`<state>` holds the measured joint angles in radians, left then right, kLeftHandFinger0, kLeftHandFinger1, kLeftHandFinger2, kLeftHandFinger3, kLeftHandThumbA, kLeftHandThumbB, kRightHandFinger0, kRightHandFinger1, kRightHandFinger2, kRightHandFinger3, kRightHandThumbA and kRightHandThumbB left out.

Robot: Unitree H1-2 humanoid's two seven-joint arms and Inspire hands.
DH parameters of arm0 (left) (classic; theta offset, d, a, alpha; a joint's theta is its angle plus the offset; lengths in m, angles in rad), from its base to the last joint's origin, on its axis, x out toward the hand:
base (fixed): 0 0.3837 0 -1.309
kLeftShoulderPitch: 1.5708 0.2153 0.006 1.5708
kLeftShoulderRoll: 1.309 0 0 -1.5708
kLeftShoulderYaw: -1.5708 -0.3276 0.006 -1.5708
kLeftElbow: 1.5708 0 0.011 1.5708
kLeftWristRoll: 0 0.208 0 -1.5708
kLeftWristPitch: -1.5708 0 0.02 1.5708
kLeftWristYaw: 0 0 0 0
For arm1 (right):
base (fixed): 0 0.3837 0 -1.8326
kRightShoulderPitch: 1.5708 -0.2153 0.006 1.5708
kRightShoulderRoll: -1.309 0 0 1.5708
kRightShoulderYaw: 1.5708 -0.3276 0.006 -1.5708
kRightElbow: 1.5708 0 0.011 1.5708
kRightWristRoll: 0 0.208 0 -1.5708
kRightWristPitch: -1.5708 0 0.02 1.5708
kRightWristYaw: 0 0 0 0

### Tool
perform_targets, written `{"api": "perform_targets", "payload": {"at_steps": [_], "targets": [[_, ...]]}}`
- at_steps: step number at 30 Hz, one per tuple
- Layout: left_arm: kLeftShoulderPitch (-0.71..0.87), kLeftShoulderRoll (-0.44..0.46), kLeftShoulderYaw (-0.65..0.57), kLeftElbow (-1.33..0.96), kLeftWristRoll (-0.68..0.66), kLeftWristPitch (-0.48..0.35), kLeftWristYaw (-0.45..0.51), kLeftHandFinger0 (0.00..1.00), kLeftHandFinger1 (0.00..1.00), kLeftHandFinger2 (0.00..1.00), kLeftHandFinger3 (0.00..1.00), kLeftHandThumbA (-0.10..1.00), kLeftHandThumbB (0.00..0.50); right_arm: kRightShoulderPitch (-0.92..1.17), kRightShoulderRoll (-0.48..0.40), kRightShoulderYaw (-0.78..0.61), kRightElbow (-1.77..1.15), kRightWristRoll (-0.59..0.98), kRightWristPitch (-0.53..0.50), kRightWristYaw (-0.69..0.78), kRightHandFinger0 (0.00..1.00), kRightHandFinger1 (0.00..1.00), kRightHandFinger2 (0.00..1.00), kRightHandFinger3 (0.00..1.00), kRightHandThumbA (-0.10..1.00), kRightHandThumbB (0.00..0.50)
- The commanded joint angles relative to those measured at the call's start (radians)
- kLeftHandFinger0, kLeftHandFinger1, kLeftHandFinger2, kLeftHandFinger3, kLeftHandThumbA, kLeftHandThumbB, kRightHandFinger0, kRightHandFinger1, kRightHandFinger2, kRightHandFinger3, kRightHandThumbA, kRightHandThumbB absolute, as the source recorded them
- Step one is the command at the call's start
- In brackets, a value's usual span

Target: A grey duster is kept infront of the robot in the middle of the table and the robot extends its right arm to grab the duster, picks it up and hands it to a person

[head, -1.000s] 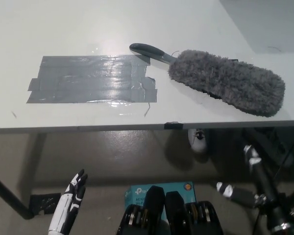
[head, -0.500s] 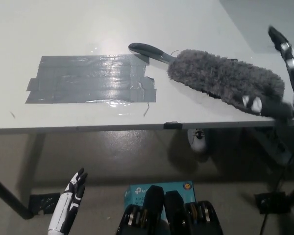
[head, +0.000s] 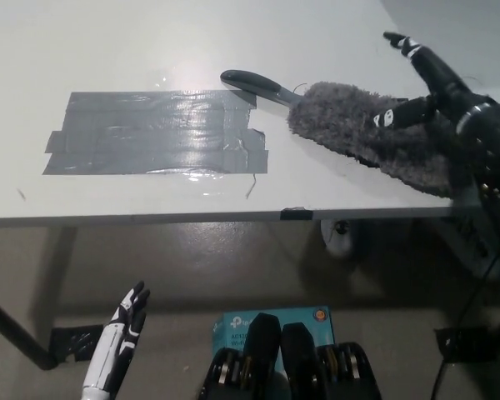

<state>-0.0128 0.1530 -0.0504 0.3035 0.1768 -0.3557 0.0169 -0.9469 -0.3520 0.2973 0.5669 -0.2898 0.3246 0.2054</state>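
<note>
On the white table (head: pixel 150 50), the open, empty black right hand (head: pixel 437 92) hovers over the grey duster (head: pixel 358 125) at upper right, reaching; next it must close on it, while the white left hand (head: pixel 121 337) rests open at lower left.

Right hand (head: pixel 450 96) has risen — now spread over the duster (head: pixel 358 125).

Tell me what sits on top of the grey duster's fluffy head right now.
The black right hand is spread open over the right part of the duster, fingers apart, not closed on it. That hand hides the head's far right end. The handle lies bare on the table. The white left hand rests low.
</note>
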Motion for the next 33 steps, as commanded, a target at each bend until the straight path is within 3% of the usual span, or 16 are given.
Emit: {"api": "perform_targets", "payload": {"at_steps": [1, 6, 17, 22, 25, 29, 32, 33], "targets": [[-0.011, 0.005, 0.006, -0.015, 0.016, -0.053, 0.022, 1.00, 1.00, 1.00, 1.00, 1.00, 0.383, -0.225, 0.028, 0.088, 0.309, -0.092, -0.015, 0.050, 1.00, 1.00, 1.00, 1.00, 1.00, 0.476], [-0.016, 0.007, 0.005, -0.022, 0.014, -0.039, 0.016, 1.00, 1.00, 1.00, 1.00, 1.00, 0.392, -0.302, 0.054, 0.155, 0.471, -0.109, -0.047, 0.073, 1.00, 1.00, 1.00, 1.00, 1.00, 0.477], [-0.012, 0.006, 0.009, -0.029, 0.032, -0.040, 0.026, 1.00, 1.00, 1.00, 1.00, 1.00, 0.354, -0.343, 0.100, 0.215, 0.652, -0.125, -0.101, 0.101, 1.00, 1.00, 1.00, 1.00, 1.00, 0.500], [-0.018, 0.005, 0.011, -0.029, 0.038, -0.036, 0.030, 1.00, 1.00, 1.00, 1.00, 1.00, 0.351, -0.340, 0.094, 0.217, 0.676, -0.101, -0.142, 0.222, 1.00, 1.00, 1.00, 1.00, 1.00, 0.500], [-0.022, 0.006, 0.011, -0.030, 0.046, -0.039, 0.033, 1.00, 1.00, 1.00, 1.00, 1.00, 0.345, -0.343, 0.087, 0.232, 0.693, -0.105, -0.191, 0.319, 1.00, 1.00, 1.00, 1.00, 1.00, 0.475], [-0.028, 0.003, 0.013, -0.029, 0.049, -0.038, 0.034, 1.00, 1.00, 1.00, 1.00, 1.00, 0.336, -0.351, 0.089, 0.227, 0.717, -0.102, -0.199, 0.374, 1.00, 1.00, 1.00, 1.00, 1.00, 0.500], [-0.032, 0.004, 0.014, -0.029, 0.046, -0.038, 0.031, 1.00, 1.00, 1.00, 1.00, 1.00, 0.330, -0.357, 0.091, 0.263, 0.741, -0.147, -0.206, 0.383, 1.00, 1.00, 1.00, 1.00, 1.00, 0.500], [-0.034, 0.005, 0.014, -0.028, 0.046, -0.038, 0.030, 1.00, 1.00, 1.00, 1.00, 1.00, 0.330, -0.357, 0.091, 0.269, 0.746, -0.153, -0.208, 0.382, 1.00, 1.00, 1.00, 1.00, 1.00, 0.475]]}}
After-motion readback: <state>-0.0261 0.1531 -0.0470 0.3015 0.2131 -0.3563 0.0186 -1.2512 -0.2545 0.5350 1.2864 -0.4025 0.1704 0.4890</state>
